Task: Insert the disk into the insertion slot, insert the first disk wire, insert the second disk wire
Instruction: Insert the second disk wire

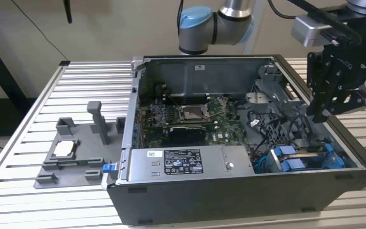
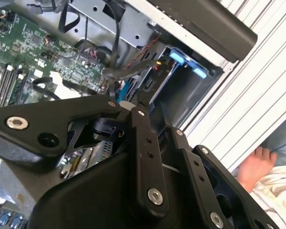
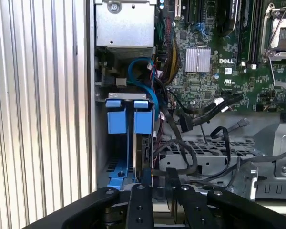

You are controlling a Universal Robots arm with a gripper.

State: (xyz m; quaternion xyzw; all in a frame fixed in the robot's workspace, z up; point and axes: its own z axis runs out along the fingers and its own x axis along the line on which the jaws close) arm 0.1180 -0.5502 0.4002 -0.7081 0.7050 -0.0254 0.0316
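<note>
An open computer case [image 1: 234, 191] lies on a slatted table. The insertion slot [image 1: 269, 164] is in the case's near corner on the exterior view's right. The disk's blue carrier [image 1: 294, 160] [image 3: 143, 119] stands in it on edge, and little of the disk body shows. My gripper [image 1: 323, 114] [image 3: 159, 175] [image 2: 131, 98] hangs just above that corner, over the slot. Two black disk wire plugs [image 3: 186, 125] [image 3: 222, 101] lie loose between the slot and the motherboard. In the second wrist view a grey wire with a black plug [image 2: 150, 64] runs past the gripper's tip.
A grey labelled power-supply box [image 1: 183, 162] fills the case's front, with the green motherboard [image 1: 189, 117] behind it. A grey fixture [image 1: 75, 152] sits on the table at the exterior view's left. A person's bare foot rests beyond the table edge.
</note>
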